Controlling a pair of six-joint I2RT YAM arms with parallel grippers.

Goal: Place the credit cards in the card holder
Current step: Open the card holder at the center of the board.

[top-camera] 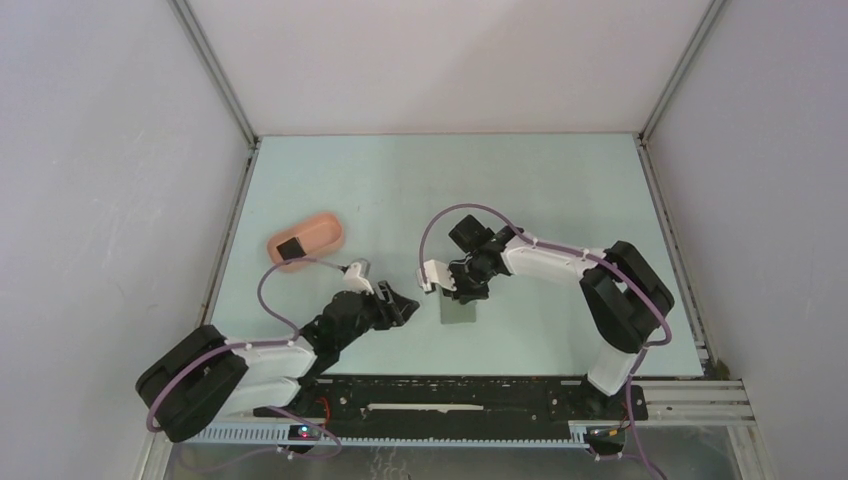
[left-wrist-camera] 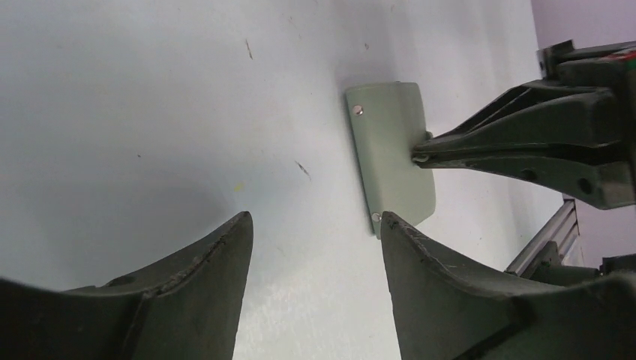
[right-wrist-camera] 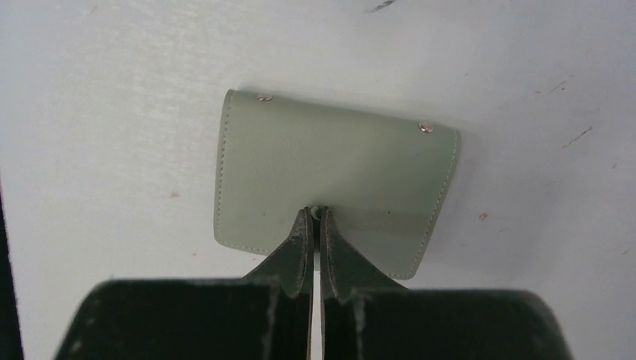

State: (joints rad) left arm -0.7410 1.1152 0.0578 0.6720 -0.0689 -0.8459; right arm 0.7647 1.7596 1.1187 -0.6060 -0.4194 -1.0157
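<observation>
The card holder (top-camera: 458,312) lies closed and flat on the table, a grey-green case with two small rivets along one edge (right-wrist-camera: 330,161). My right gripper (right-wrist-camera: 315,214) comes down on it from the far side, its fingers pressed together on the small tab at the middle of the case's edge (left-wrist-camera: 390,142). My left gripper (left-wrist-camera: 315,217) is open and low over the bare table just left of the case, its right fingertip (left-wrist-camera: 390,225) near one corner. In the top view the left gripper (top-camera: 405,305) has nothing in it. No credit cards show plainly.
A pink oblong tray (top-camera: 318,230) sits at the back left with a dark flat piece (top-camera: 291,248) in it; I cannot tell whether that is a card. White walls close in the table on three sides.
</observation>
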